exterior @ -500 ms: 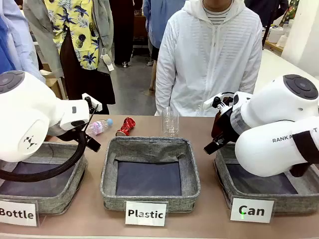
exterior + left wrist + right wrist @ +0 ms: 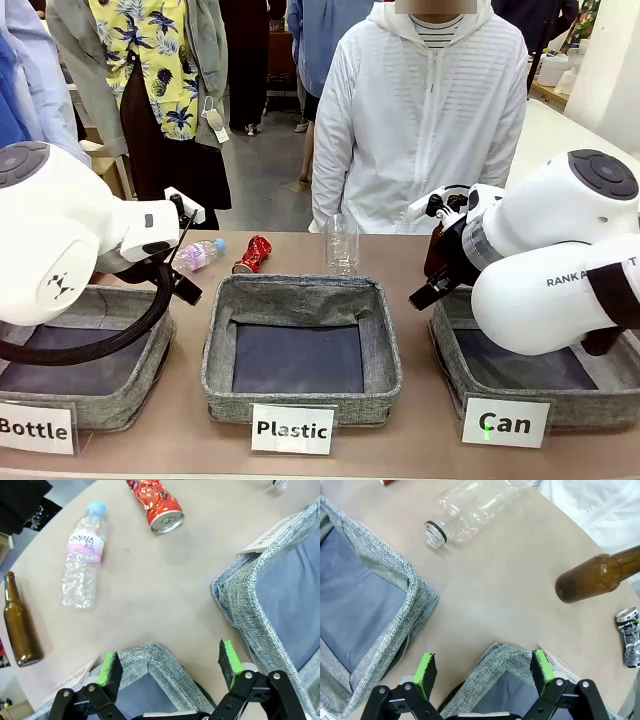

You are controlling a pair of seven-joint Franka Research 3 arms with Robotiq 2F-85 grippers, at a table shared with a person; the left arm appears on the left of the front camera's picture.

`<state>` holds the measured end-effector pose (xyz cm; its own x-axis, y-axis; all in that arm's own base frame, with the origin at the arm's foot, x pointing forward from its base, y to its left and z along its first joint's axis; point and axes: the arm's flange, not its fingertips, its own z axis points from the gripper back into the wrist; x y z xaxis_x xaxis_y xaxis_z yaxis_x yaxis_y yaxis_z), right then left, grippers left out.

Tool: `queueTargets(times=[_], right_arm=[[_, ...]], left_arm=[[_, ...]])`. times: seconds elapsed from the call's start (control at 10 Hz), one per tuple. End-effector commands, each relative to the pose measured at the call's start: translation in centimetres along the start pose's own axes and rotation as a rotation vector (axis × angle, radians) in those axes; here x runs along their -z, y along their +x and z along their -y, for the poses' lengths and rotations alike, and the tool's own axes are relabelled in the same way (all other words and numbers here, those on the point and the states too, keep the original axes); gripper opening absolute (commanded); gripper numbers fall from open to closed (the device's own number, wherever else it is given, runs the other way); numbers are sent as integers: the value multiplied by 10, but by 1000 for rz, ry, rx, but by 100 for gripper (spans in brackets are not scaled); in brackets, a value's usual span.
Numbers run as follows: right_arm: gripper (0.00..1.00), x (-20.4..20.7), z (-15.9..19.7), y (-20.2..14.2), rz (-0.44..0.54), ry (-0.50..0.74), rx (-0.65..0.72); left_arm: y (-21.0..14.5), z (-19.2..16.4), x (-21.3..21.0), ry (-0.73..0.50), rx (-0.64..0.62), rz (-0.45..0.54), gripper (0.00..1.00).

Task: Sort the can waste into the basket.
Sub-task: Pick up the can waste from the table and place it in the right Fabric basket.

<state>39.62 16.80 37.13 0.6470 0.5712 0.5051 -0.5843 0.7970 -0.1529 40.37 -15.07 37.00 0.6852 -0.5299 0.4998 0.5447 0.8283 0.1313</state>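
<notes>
Red crushed can (image 2: 159, 505), shiny and creased, lies on the tan counter (image 2: 150, 595) near a crinkled clear plastic bottle (image 2: 82, 560); the black can (image 2: 631, 636) lies near a smooth brown glass bottle (image 2: 595, 577). Nothing has shifted since half a second ago, so sorting has not begun. Left fingers (image 2: 112, 667) and right fingers (image 2: 426, 672) both gape wide, empty, above woven grey rims (image 2: 150, 652). Can basket (image 2: 447, 360): dark lining bare where visible.

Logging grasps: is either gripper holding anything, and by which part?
Nothing is held. The left gripper and the right gripper are both open and empty; the red can and the black can lie on the table.
</notes>
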Motion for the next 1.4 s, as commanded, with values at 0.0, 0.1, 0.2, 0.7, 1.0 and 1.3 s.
queueTargets(times=[0.0, 0.1, 0.2, 0.7, 1.0, 1.3], right_arm=[[100, 0, 0, 0, 0, 0, 0], [100, 0, 0, 0, 0, 0, 0], [100, 0, 0, 0, 0, 0, 0], [100, -47, 1, 11, 29, -32, -38], [100, -199, 1, 27, -49, 135, 246], [100, -258, 54, -32, -7, 453, 364]], left_arm=[[0, 0, 0, 0, 0, 0, 100], [0, 0, 0, 0, 0, 0, 100], [0, 0, 0, 0, 0, 0, 100], [4, -3, -41, -7, 57, 30, 100], [24, 20, -216, -240, -134, 79, 100], [-46, -15, -273, -511, -89, 191, 100]])
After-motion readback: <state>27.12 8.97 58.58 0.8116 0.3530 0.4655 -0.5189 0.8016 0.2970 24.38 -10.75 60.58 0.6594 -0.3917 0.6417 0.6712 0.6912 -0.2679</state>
